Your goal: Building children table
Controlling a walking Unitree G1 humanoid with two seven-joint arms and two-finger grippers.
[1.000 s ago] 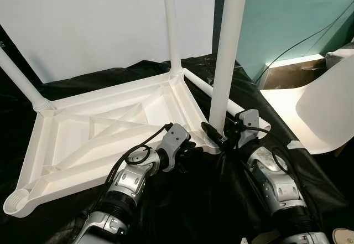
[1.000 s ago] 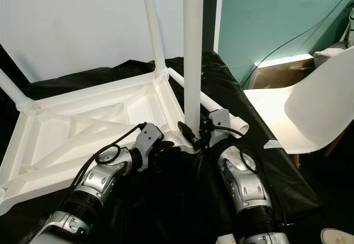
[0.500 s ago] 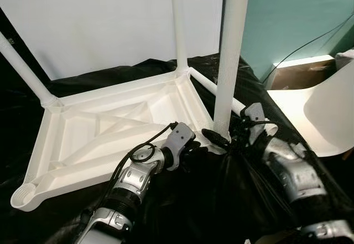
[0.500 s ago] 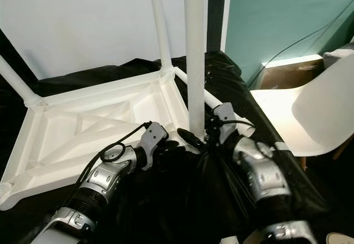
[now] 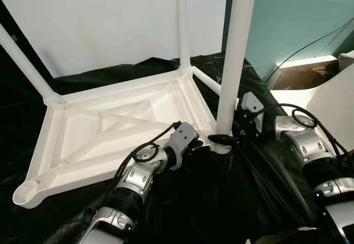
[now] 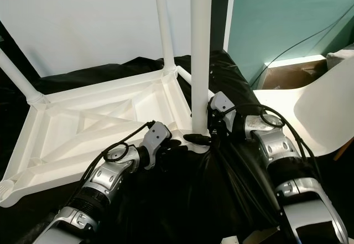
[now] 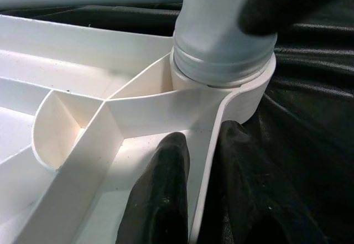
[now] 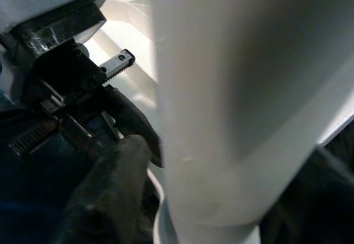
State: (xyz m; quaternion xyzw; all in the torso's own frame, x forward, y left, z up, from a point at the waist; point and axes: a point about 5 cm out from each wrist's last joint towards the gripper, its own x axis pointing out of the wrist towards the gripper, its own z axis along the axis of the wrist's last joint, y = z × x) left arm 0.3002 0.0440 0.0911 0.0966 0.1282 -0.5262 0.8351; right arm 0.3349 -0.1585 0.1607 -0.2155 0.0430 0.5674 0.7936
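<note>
A white plastic table top (image 5: 83, 128) lies upside down on black cloth. Legs stand in its far left corner (image 5: 25, 61) and far right corner (image 5: 182, 22). A third leg (image 5: 237, 50) stands in the near right socket (image 7: 221, 69). My right gripper (image 5: 227, 137) is shut around this leg's base, and the leg (image 8: 232, 100) passes close beside one black finger (image 8: 110, 183). My left gripper (image 7: 202, 194) is shut on the table top's rim just beside that socket, one finger on each side of the wall. The near left socket (image 5: 25, 193) holds nothing.
A loose white tube (image 5: 207, 82) lies on the cloth behind the near right leg. A white chair (image 6: 326, 105) stands close on the right, with a cardboard box (image 5: 298, 72) behind it. A white panel (image 5: 99, 22) backs the work area.
My right arm has swung outward to the right around the near right leg while its gripper stays at the leg's base. The left gripper keeps its hold on the rim. The camera has shifted slightly.
</note>
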